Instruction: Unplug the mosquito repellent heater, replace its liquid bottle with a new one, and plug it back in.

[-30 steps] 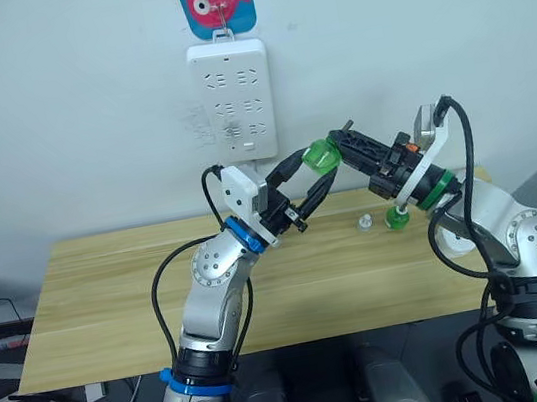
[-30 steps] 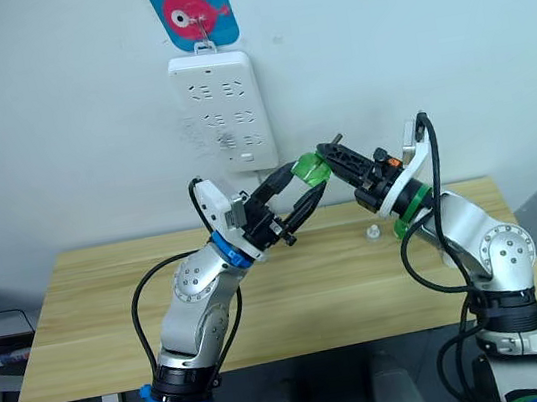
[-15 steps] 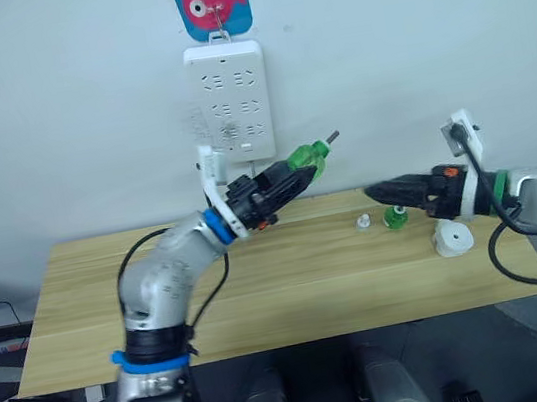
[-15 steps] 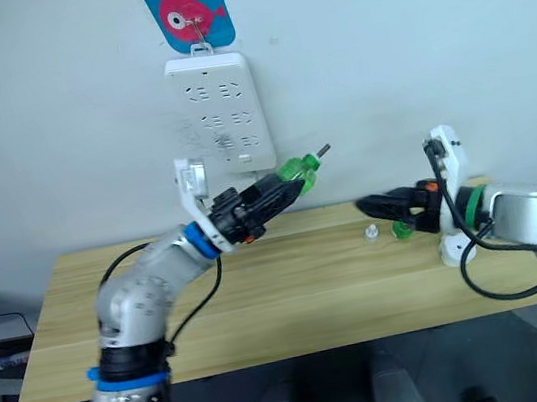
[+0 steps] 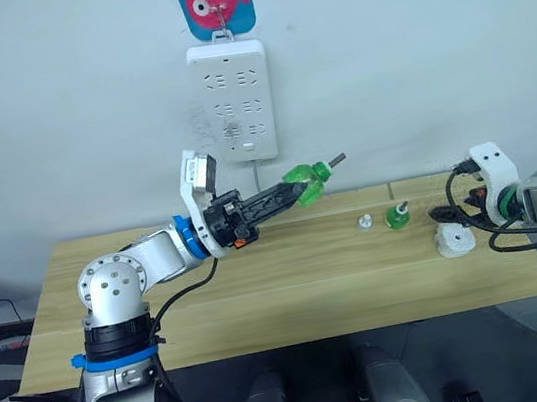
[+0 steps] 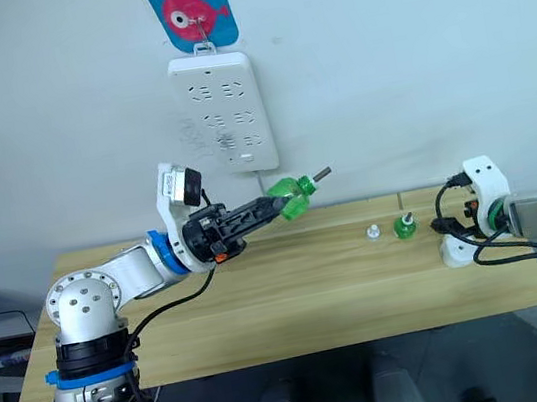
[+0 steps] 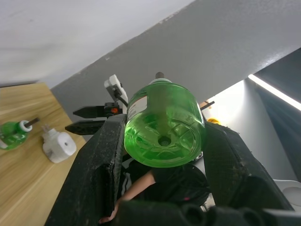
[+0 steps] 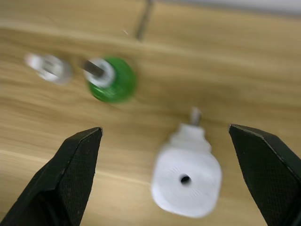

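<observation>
Left gripper (image 5: 292, 186) is raised above the wooden table (image 5: 262, 293), fingers clamped on the sides of a translucent green bottle (image 5: 302, 178). This bottle has no cap; a thin dark wick rod sticks out of its neck, pointing away from the gripper toward the robot's right. In the left wrist view the bottle's round base (image 7: 164, 129) sits squarely between the two black fingers (image 7: 106, 160), each pressed against a side.

Right gripper (image 8: 176, 179) hangs over the right end of the table with its fingers spread wide, nothing between them. The mosquito repellent heater (image 8: 188, 176) lies on the table directly under that gap, white body, hole in its underside facing up at the wrist camera, plug prongs pointing away from the gripper. No contact with either finger.

A second green bottle (image 5: 396, 215) stands upright on the table beyond the heater, toward the left finger of the right gripper, wick rod bare at its neck. A small white cap (image 5: 362, 220) lies just beside it, on the side away from the heater, apart from it.

White power strip (image 5: 232, 100) hangs on the wall behind and above the left gripper, under a blue tag with a pink fish (image 5: 213, 0). Nothing is plugged into its sockets
</observation>
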Robot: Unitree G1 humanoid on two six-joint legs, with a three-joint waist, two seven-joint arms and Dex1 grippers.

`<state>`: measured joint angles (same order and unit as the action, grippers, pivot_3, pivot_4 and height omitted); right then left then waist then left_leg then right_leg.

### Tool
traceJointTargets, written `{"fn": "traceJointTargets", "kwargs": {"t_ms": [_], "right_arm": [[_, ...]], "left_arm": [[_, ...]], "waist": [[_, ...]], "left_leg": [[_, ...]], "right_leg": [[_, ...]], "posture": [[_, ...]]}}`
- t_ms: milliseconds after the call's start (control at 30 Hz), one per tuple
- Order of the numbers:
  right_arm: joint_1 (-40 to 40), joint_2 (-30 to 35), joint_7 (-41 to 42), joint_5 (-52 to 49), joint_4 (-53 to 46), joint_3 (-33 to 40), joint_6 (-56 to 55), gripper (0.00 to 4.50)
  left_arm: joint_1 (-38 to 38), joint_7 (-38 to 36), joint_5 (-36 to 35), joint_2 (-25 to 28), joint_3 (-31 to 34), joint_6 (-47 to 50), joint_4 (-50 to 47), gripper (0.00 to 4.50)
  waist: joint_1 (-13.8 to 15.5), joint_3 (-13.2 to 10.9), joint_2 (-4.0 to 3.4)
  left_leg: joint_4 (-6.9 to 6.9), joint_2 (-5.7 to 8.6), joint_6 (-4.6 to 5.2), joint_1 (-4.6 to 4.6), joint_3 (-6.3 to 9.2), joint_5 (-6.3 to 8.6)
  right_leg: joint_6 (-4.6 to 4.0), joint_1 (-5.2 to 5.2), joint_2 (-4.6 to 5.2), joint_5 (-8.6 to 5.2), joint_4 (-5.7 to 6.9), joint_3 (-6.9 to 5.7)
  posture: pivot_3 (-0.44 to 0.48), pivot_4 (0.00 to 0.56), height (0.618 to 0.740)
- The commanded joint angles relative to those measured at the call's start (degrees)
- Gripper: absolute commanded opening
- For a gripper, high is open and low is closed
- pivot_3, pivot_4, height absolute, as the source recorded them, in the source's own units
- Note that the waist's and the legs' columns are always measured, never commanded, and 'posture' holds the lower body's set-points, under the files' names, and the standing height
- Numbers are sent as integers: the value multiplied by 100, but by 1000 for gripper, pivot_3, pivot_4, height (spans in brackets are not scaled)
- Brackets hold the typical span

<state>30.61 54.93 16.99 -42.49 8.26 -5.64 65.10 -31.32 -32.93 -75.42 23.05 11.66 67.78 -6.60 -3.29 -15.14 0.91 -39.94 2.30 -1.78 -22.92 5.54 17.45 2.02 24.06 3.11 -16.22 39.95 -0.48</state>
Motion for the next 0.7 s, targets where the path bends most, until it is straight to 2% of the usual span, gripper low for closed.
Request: {"fn": "traceJointTargets", "kwargs": {"t_ms": [33, 433, 700], "right_arm": [[154, -73, 168, 261, 145, 261, 323, 4484], [348, -385, 906, 1217, 929, 79, 279, 4484], [649, -666, 1338, 1899, 1844, -31, -5, 4484]], "left_arm": [[141, 89, -238, 29, 93, 0, -299, 2224], [395, 140, -396, 169, -4, 43, -564, 2224], [522, 95, -395, 253, -95, 18, -776, 2224]], "waist": [[2, 0, 0], [3, -3, 2], [5, -6, 2]], "left_leg": [[0, 0, 0, 0, 0, 0], [0, 1, 2, 1, 0, 1], [0, 1, 2, 1, 1, 1]], "right_leg": [[0, 0, 0, 0, 0, 1], [0, -1, 0, 0, 0, 5], [0, -2, 1, 0, -2, 8]], "posture": [[-89, 259, 740], [-75, 277, 740], [-69, 286, 740]]}}
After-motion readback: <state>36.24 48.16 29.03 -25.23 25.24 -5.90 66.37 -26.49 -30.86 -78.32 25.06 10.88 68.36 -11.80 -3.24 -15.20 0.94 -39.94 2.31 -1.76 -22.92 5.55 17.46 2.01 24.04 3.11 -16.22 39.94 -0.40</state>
